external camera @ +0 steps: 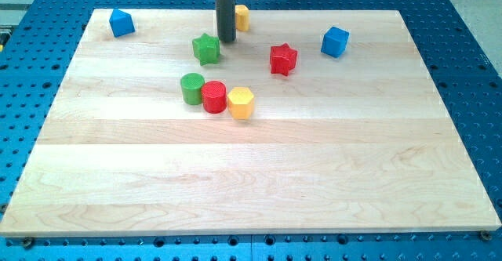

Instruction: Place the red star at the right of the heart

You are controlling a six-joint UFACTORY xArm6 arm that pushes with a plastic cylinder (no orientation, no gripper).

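Observation:
The red star (283, 59) lies on the wooden board (251, 175), right of centre in the upper part. A yellow block (243, 16), possibly the heart, sits at the top edge, its left side hidden behind my rod. My tip (227, 40) rests on the board just right of the green star (206, 48), below and left of the yellow block. The tip is well to the left of the red star and apart from it.
A blue block (121, 23) sits at the top left corner and a blue cube (335, 41) right of the red star. A green cylinder (191, 88), a red cylinder (213, 96) and a yellow hexagonal block (241, 103) stand touching in a row near the middle.

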